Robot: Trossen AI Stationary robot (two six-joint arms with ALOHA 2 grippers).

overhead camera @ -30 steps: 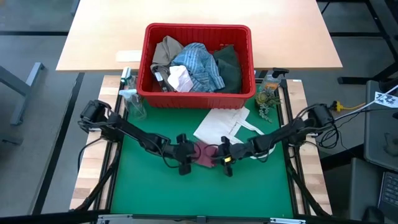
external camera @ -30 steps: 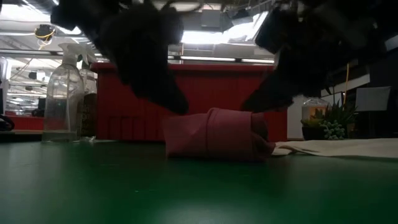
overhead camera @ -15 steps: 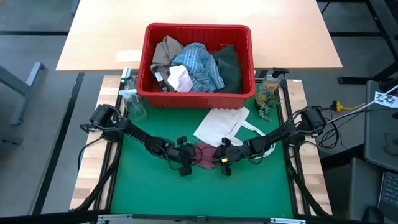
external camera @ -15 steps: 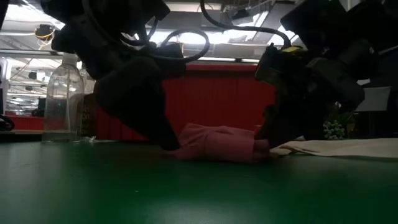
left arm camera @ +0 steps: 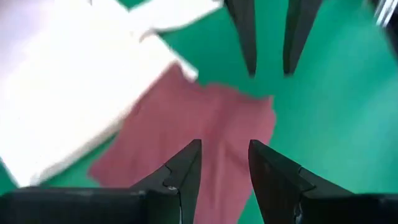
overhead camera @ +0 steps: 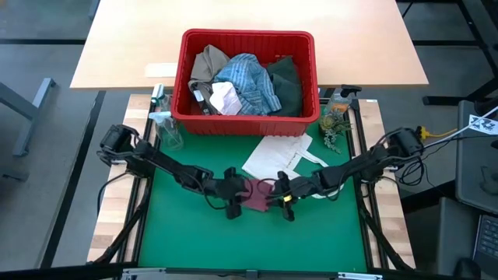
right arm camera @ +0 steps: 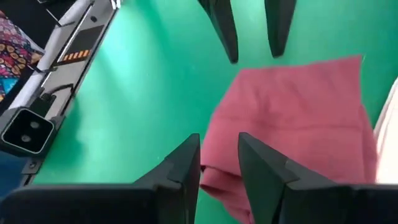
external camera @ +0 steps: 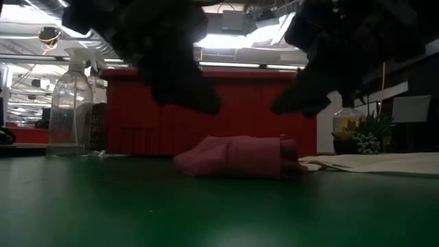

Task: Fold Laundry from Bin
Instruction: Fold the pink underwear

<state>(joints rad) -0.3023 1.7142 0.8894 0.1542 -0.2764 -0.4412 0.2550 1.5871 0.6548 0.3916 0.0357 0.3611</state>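
Note:
A small maroon cloth [overhead camera: 255,194] lies folded on the green mat [overhead camera: 194,241], with its underside resting flat on it [external camera: 236,158]. My left gripper [overhead camera: 235,201] hovers open just above the cloth's left end [left arm camera: 225,146]. My right gripper [overhead camera: 282,201] hovers open above its right end [right arm camera: 219,138]. Neither touches it in the low view. The red bin [overhead camera: 249,118] stands at the far edge of the mat. It holds a blue-white striped shirt [overhead camera: 247,82], a tan garment [overhead camera: 208,62], a dark green garment [overhead camera: 286,82] and a small white cloth [overhead camera: 226,99].
A flat white tote bag [overhead camera: 280,155] lies between the maroon cloth and the bin. A clear spray bottle [overhead camera: 162,124] stands at the bin's left and a jar with a plant [overhead camera: 336,120] at its right. A pale wooden table [overhead camera: 373,47] lies beyond.
Both grippers went down onto the ends of the maroon cloth, then rose clear of it again. Their fingers kept the same gap. The cloth now lies lower and flatter than before, most of all at its left end.

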